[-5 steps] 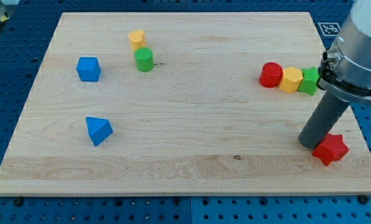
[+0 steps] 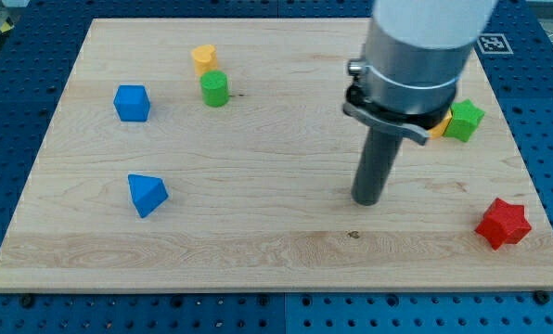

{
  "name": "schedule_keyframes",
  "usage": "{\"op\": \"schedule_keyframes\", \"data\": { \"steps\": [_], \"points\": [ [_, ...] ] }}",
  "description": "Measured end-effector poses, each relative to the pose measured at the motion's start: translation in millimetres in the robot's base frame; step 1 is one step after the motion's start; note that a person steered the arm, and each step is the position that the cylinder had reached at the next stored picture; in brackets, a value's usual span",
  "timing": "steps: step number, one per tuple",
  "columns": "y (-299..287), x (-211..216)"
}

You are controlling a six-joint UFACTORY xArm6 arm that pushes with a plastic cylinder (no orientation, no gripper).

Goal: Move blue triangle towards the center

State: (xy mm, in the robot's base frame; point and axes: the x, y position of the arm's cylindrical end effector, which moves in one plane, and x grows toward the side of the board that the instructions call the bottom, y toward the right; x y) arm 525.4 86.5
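The blue triangle (image 2: 147,195) lies on the wooden board (image 2: 276,269) at the view's lower left. My tip (image 2: 366,201) rests on the board right of the centre, far to the right of the blue triangle and apart from every block. The arm's body hides part of the board's upper right.
A blue cube (image 2: 132,103) sits at the left. A yellow block (image 2: 203,58) and a green cylinder (image 2: 214,89) stand at the upper left. A green block (image 2: 464,121) and a partly hidden yellow block (image 2: 439,125) are at the right. A red star (image 2: 503,223) lies at the lower right.
My tip has moved left, away from the red star toward the board's middle. The arm now hides the red cylinder and most of the yellow block at the right.
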Motion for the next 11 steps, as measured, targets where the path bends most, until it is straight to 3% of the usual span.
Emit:
{"op": "schedule_keyframes", "data": {
  "steps": [3,5,7,9,11],
  "points": [
    [-20.4,-0.3],
    [-132.8,-46.7],
    [-191.3,-58.2],
    [-258.2,-51.6],
    [-304.0,-7.3]
  ]
}}
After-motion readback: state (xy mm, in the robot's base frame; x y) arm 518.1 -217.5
